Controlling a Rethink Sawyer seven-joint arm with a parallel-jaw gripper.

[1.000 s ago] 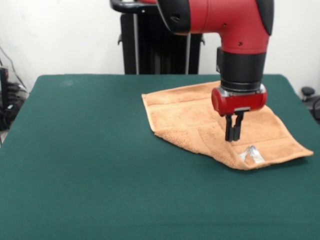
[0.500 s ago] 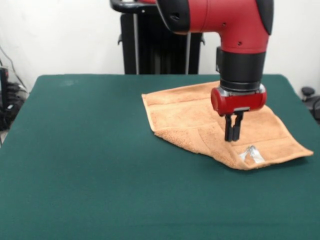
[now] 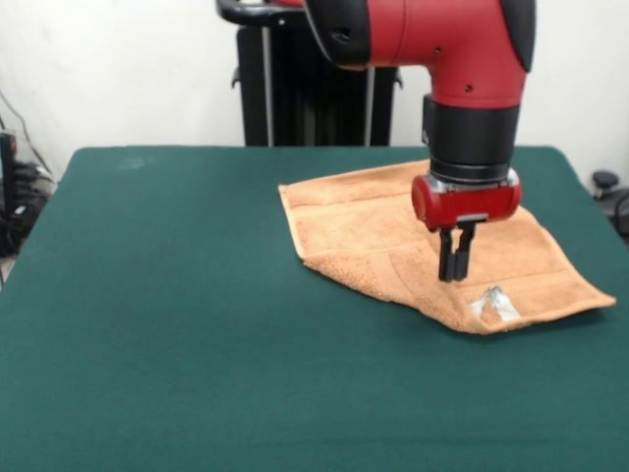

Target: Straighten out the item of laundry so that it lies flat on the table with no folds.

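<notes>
The light-orange terry towel (image 3: 364,231) lies on the right half of the dark green table (image 3: 177,324). It is folded over on itself, with a slanted folded edge along its near side. A small white label (image 3: 494,303) shows at its near right corner. My gripper (image 3: 453,271) hangs from the red and black arm straight above the towel's near right part, just left of the label. Its two black fingers stand together, shut and empty. Whether the tips touch the cloth cannot be told.
The black pedestal (image 3: 295,88) stands behind the table's far edge. Cables and dark gear (image 3: 15,197) sit off the table's left side, and a dark object (image 3: 609,192) off its right side.
The gripper has shifted very slightly to the left above the towel. The towel has not moved.
</notes>
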